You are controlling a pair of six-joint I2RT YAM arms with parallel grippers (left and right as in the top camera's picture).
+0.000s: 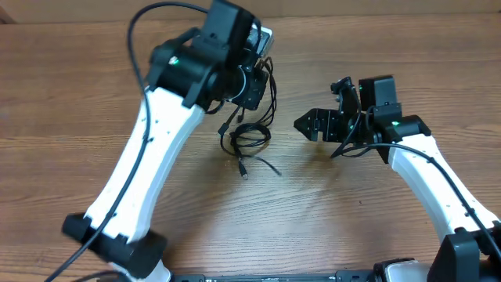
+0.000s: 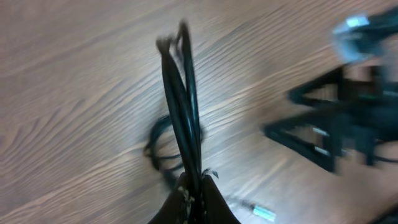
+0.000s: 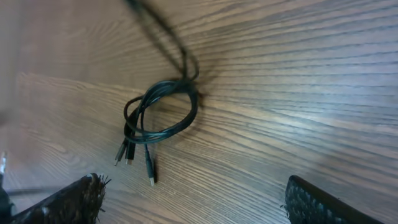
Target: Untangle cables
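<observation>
Several thin black cables (image 1: pixel 249 139) make up one bundle, part lifted and part lying on the wooden table (image 1: pixel 352 219). The left tool (image 1: pixel 258 84) is pressed together on a group of strands. In the blurred left wrist view, the left tool (image 2: pixel 196 186) pinches the cables (image 2: pixel 180 106), which leave it as a tight, nearly straight bunch with their long axis close to upright in that frame. Overhead, these strands drop from the left tool to a loose coil resting on the table on the side nearer the robot's base. The right wrist view shows the cables (image 3: pixel 163 112) as a rounded loop lying flat. Several strands rise from its top toward the upper left, and the plug ends (image 3: pixel 151 177) sit close together at its lower left, pointing toward the camera side. The right tool (image 1: pixel 311 124) is spread wide with nothing between its fingers. It faces the coil from the right, near it but apart.
</observation>
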